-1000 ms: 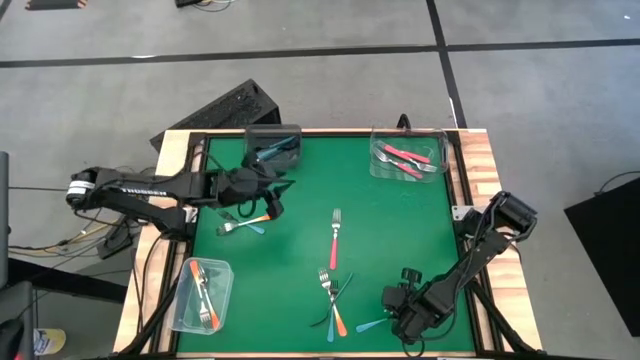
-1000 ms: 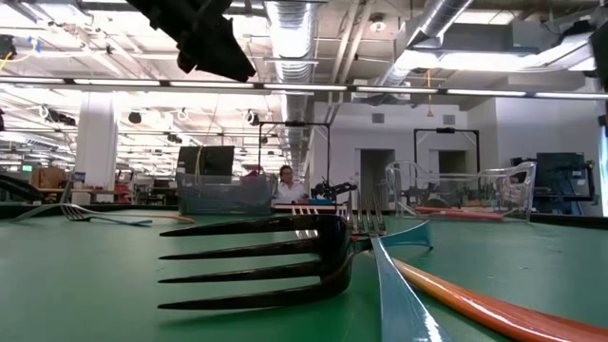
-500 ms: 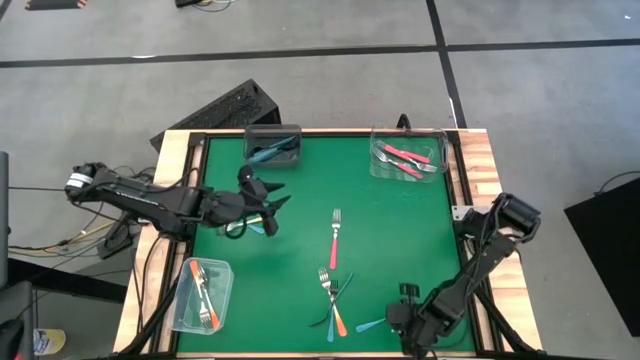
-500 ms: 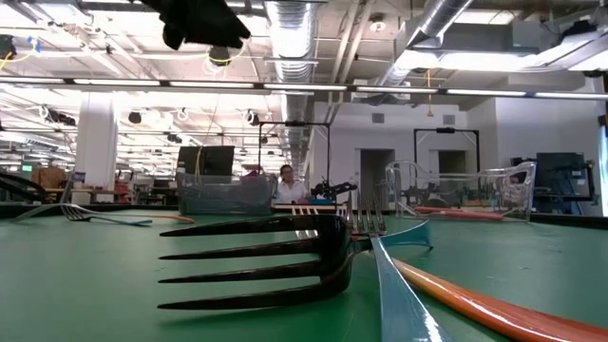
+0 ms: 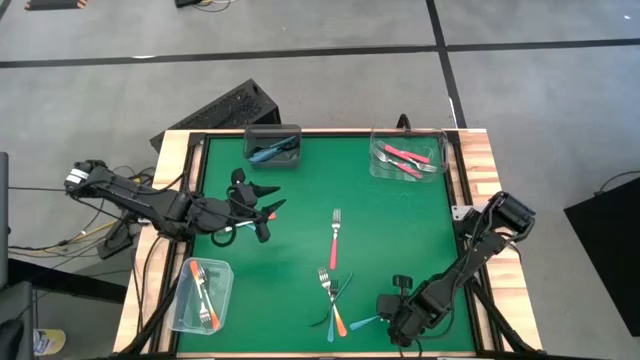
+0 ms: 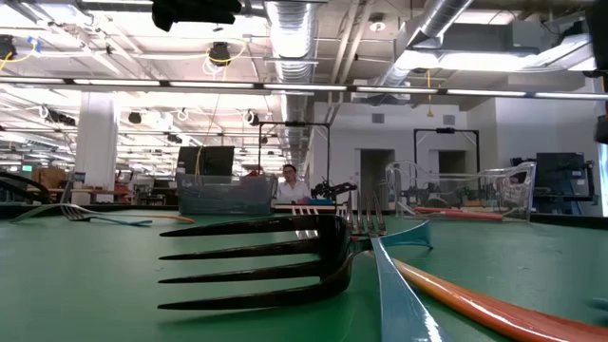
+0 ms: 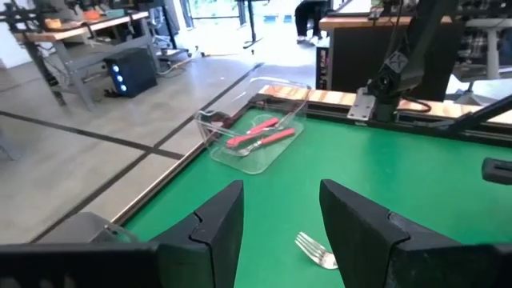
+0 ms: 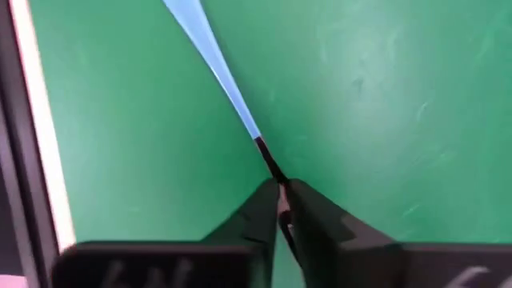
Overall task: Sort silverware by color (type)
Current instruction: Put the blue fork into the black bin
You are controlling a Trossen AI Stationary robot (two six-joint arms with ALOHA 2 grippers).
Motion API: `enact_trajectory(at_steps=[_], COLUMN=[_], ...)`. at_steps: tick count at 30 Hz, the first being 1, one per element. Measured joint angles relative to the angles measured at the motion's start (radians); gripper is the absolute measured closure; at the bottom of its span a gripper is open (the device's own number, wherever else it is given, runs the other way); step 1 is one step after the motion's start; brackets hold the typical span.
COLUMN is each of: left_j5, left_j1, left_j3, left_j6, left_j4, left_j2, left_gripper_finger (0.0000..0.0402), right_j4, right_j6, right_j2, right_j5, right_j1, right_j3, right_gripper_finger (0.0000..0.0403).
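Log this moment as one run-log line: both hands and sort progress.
left hand: open, empty, over mat's left side | right hand: closing on blue fork's neck, near front edge | loose forks remain mid-mat

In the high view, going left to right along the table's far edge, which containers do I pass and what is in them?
Dark bin holding teal forks → clear container holding pink forks.

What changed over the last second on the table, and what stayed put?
The left gripper pulled back from the far blue-fork container toward the table's left side, open. The right gripper stayed at the near edge, closing on a blue fork. The loose forks and containers did not move.
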Motion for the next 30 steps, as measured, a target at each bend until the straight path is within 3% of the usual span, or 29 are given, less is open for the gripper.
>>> enact_trajectory(at_steps=[3,14,17,19,21,22,25,30], left_j5=[-0.005,-0.017,-0.048,-0.041,0.031,0.079,0.184,0.246], left_j1=[0.000,-0.038,-0.046,-0.059,-0.071,-0.074,-0.078,-0.034], left_j3=[0.000,0.000,0.000,0.000,0.000,0.001,0.001,0.001], left_j6=[-0.016,-0.058,-0.059,-0.013,0.068,0.100,0.168,0.208], left_j4=[-0.010,-0.002,0.044,0.140,0.292,0.357,0.485,0.592], left_j2=[0.016,0.126,0.167,0.215,0.275,0.308,0.397,0.505], left_gripper_finger=[0.0248,0.0248,0.0248,0.0248,0.0248,0.0248,0.0248,0.0248], right_j4=[-0.003,-0.102,-0.187,-0.227,-0.239,-0.237,-0.203,-0.135], right_j6=[-0.056,-0.170,-0.168,-0.127,-0.083,-0.063,-0.023,-0.022], right_j2=[0.000,-0.008,-0.030,-0.050,-0.072,-0.091,-0.166,-0.255], right_j5=[0.000,0.228,0.380,0.578,0.734,0.763,0.764,0.731], right_j1=[-0.031,-0.118,-0.137,-0.141,-0.150,-0.161,-0.187,-0.190], right_j3=[0.000,-0.006,-0.008,-0.030,-0.077,-0.101,-0.157,-0.201], right_gripper_finger=[0.0389,0.0394,0.0394,0.0394,0.0394,0.0394,0.0394,0.0394])
